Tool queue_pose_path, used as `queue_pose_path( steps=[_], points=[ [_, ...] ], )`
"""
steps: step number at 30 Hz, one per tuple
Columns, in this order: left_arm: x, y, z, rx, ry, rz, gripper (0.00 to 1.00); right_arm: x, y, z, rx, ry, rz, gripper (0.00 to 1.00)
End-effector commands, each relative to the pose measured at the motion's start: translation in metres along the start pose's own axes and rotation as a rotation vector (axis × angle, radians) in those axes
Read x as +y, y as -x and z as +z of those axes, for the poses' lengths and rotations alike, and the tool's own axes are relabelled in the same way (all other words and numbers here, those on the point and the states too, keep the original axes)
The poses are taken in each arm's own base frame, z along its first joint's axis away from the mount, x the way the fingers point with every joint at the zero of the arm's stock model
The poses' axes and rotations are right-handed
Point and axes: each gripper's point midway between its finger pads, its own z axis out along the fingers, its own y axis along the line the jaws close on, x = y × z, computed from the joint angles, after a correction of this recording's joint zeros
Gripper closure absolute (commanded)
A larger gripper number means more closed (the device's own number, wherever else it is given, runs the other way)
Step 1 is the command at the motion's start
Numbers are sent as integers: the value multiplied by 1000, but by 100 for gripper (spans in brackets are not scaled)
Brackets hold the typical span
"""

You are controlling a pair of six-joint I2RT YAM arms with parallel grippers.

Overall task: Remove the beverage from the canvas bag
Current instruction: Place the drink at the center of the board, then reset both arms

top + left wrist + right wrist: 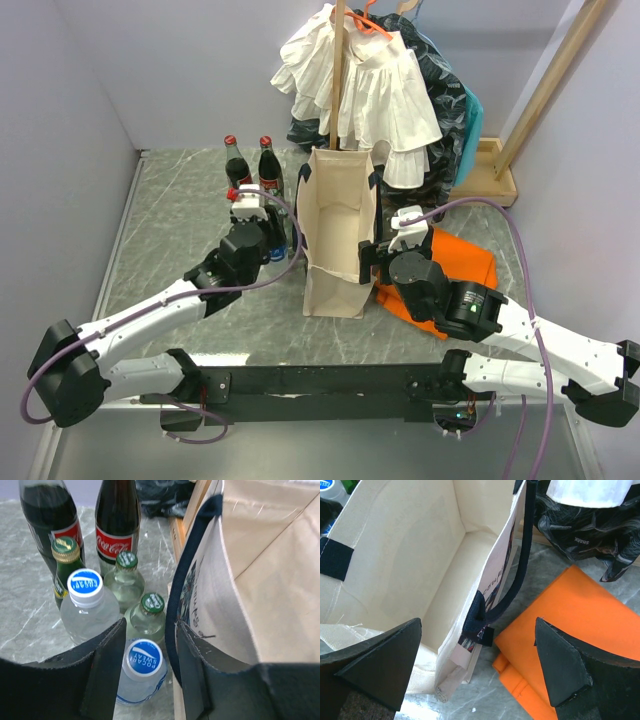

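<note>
Marble tabletop [180, 200]: canvas bag [335, 230] upright at centre, bare inside where visible. My left gripper [150, 630], fingers parted, straddles the blue-capped bottle [144, 662] standing just outside it. Right gripper [477, 625] spread wide astride the opposite wall. Hazard: left finger could snag navy strap [171, 617], toppling the bag.

The grey marbled table [180, 210] carries the upright canvas bag [338, 235], bottles [268, 168] at its ten o'clock, and a folded orange cloth [465, 255] at four.

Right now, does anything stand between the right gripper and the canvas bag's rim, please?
Nothing visible does: the open right gripper faces the canvas bag rim directly, with only the bag's own navy handle hanging down that side.
</note>
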Motion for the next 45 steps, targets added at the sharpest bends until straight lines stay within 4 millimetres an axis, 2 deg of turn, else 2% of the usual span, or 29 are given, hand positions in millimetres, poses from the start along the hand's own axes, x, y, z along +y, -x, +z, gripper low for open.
queue_pose_path(
  steps=[1,14,19,21,24,29,30,32,33,34,36,38,39,41,42,43,45],
  points=[
    [-8,42,-9,-82,-22,-48,47,-5,4,-1,-17,-29,20,0],
    [-5,74,-28,-121,-43,-43,34,-8,4,-2,-19,-38,28,0],
    [-8,78,-29,-122,-59,-19,28,-8,4,-1,-19,-39,30,0],
    [-13,78,-28,-106,-82,-11,25,-9,5,-2,-19,-46,32,0],
    [-23,87,-31,-108,-127,-12,21,-10,5,-3,-18,-48,34,0],
    [-31,99,-36,-109,-166,5,21,-15,6,-5,-24,-60,43,0],
    [-32,104,-38,-106,-170,9,20,-15,7,-6,-26,-58,45,0],
    [-38,104,-39,-99,-202,22,9,-18,9,-7,-28,-67,46,0],
    [-39,107,-39,-101,-207,43,8,-19,10,-7,-27,-74,44,0],
    [-38,99,-36,-69,-196,67,6,-20,9,-9,-25,-75,42,0],
    [-39,98,-34,-40,-197,97,2,-23,8,-9,-27,-90,40,0],
    [-41,94,-30,-6,-193,126,3,-25,8,-10,-24,-95,40,0],
    [-43,103,-31,-11,-193,118,4,-27,7,-10,-23,-100,38,0],
    [-46,100,-30,22,-212,142,4,-29,7,-12,-25,-101,36,0],
    [-49,109,-32,11,-226,136,3,-29,7,-12,-25,-101,35,0],
    [-49,107,-32,34,-232,149,4,-32,8,-13,-29,-109,36,0],
    [-56,117,-35,32,-272,147,4,-34,9,-14,-31,-117,33,0]
  ],
)
